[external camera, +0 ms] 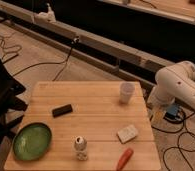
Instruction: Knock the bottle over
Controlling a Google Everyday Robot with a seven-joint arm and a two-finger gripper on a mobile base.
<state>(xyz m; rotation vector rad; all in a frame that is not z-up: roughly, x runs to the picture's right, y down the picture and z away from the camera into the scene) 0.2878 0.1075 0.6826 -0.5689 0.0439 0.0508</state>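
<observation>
The bottle (80, 148) is standing upright, well across the table (98, 102) from the arm (178, 87) by the cup (126, 92), whose gripper is hiding, hold unknown.

Arm (177, 86) seen at right edge: white, smooth, glossy shell. Thick rounded tubular segments joined at bulbous joint. Faint seam noted between segments, few small dark dots noted on shell. Warm light reflected on upper surface. Gripper not seen in camera view.
</observation>
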